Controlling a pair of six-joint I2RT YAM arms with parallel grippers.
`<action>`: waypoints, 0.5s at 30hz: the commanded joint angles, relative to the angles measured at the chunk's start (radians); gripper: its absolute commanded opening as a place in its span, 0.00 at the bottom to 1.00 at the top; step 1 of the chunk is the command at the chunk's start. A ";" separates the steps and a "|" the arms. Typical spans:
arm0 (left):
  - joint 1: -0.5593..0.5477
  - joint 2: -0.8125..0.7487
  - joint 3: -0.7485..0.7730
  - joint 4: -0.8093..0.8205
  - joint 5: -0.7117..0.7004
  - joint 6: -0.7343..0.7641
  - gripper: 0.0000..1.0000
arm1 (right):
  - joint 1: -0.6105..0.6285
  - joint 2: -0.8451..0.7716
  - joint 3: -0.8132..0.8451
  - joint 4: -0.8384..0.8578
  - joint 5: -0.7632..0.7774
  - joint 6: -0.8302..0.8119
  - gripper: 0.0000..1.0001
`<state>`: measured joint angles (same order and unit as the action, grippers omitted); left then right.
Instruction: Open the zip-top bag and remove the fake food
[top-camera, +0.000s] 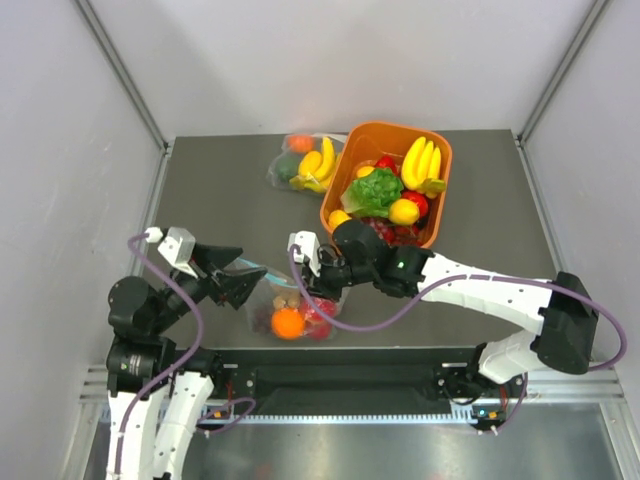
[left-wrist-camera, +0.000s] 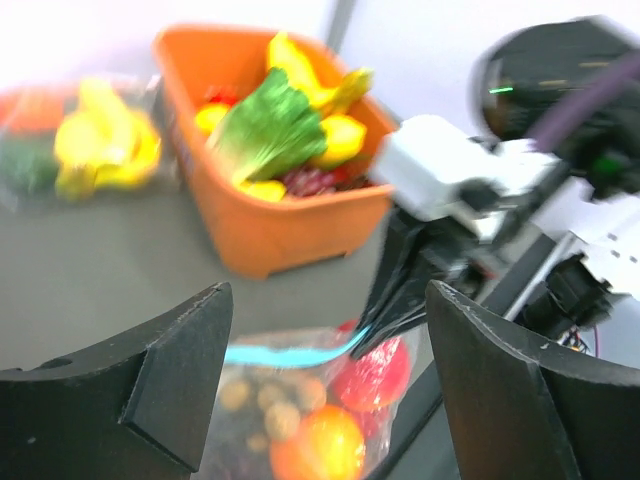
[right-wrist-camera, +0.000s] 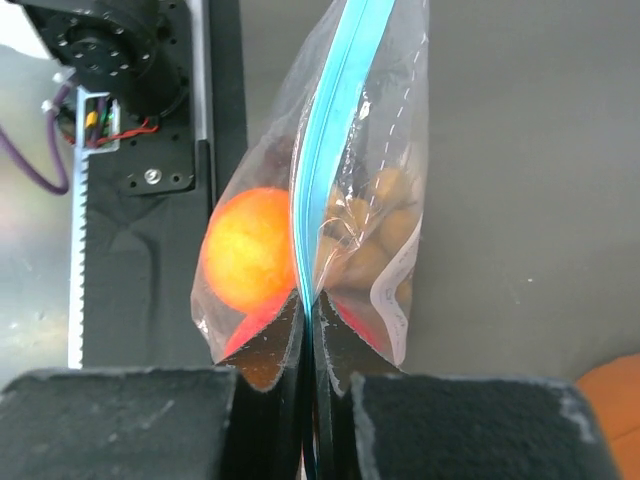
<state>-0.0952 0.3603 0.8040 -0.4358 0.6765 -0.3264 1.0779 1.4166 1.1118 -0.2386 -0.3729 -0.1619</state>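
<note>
The zip-top bag (top-camera: 290, 308) hangs near the table's front edge, its teal-blue zip strip (right-wrist-camera: 327, 150) along the top. Inside show a round orange (top-camera: 288, 323), a red apple (left-wrist-camera: 372, 377) and some small round brownish items. My right gripper (right-wrist-camera: 308, 312) is shut on the right end of the zip strip and holds the bag up. My left gripper (left-wrist-camera: 330, 385) is open, its fingers either side of the bag's left end, apart from it. In the top view the left gripper (top-camera: 243, 285) sits just left of the bag.
An orange basket (top-camera: 347, 160) of fake food, with lettuce (top-camera: 376, 190) and bananas (top-camera: 421, 163), stands behind the right arm. A second clear bag with bananas (top-camera: 305, 163) lies at the back, left of the basket. The table's front rail runs just below the bag.
</note>
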 joint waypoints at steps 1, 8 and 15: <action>-0.020 -0.018 -0.017 0.149 0.113 0.029 0.82 | 0.005 -0.038 0.055 -0.028 -0.070 -0.014 0.00; -0.061 -0.043 -0.046 0.178 0.169 0.081 0.79 | -0.022 -0.016 0.126 -0.108 -0.196 -0.034 0.00; -0.072 -0.046 -0.063 0.175 0.100 0.087 0.77 | -0.102 -0.065 0.122 -0.128 -0.277 -0.016 0.00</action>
<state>-0.1631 0.3202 0.7464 -0.3157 0.8085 -0.2615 1.0180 1.4136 1.1873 -0.3996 -0.5663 -0.1802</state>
